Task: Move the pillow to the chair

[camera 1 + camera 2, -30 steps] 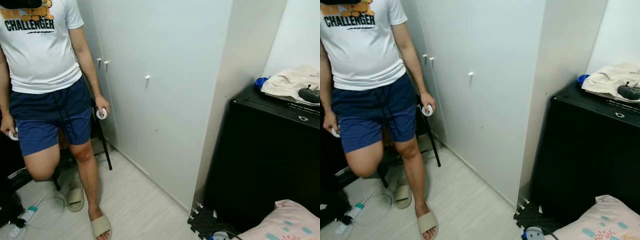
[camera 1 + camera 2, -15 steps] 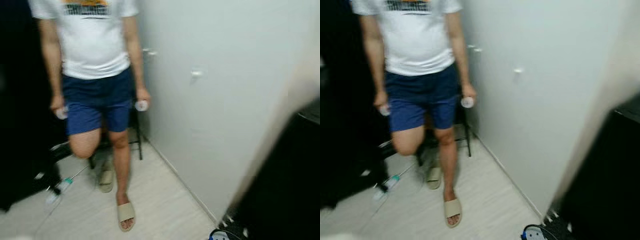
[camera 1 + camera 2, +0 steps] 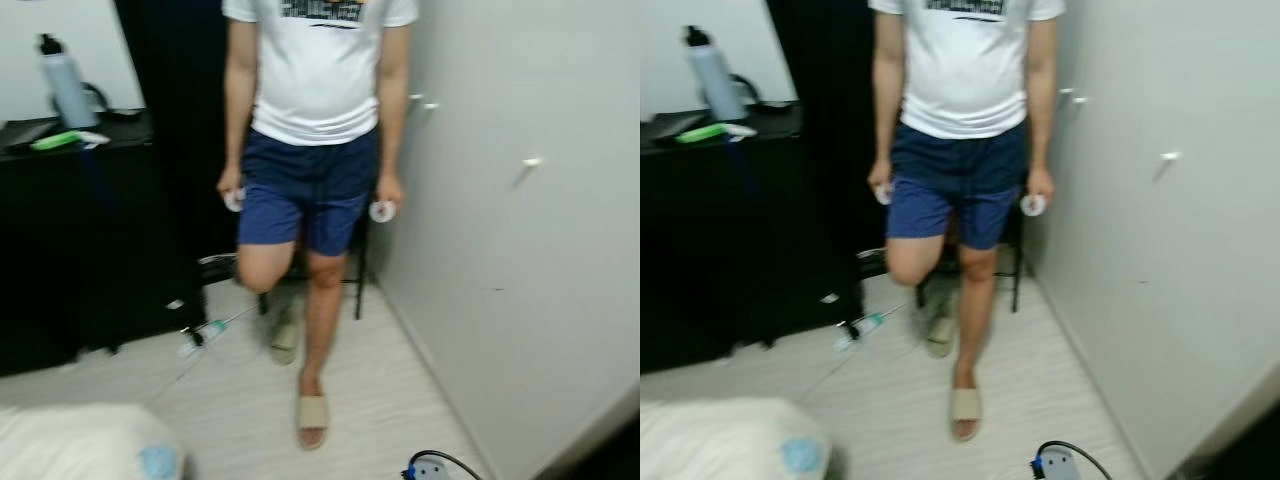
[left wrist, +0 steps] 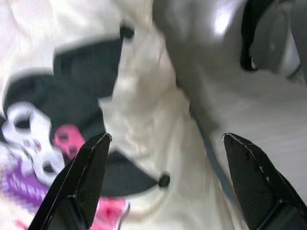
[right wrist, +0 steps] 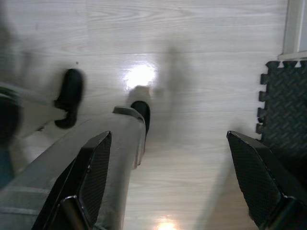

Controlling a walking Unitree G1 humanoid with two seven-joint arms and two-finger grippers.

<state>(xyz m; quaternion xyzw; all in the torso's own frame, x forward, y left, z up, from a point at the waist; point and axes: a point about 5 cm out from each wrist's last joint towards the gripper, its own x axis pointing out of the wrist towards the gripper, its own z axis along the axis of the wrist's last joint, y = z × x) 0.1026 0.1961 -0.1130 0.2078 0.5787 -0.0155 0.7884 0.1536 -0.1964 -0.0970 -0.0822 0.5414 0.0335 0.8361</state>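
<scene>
A: Where's the pillow (image 3: pixel 85 442)?

B: Out of view, off to the robot's right, lying unheld. The left hand (image 4: pixel 163 163) hangs above a printed cream fabric, fingers apart and empty; whether that fabric is the same pillow, I cannot tell from the pictures.

A: And the right hand (image 5: pixel 165 163)?

B: Also spread wide, holding nothing, pointing at bare floor (image 5: pixel 192 62) as the arm moves.

A: The chair?

B: Mostly hidden. Dark legs (image 3: pixel 358 285) show behind a person (image 3: pixel 315 120) standing on one foot, but blur leaves them uncertain.
</scene>
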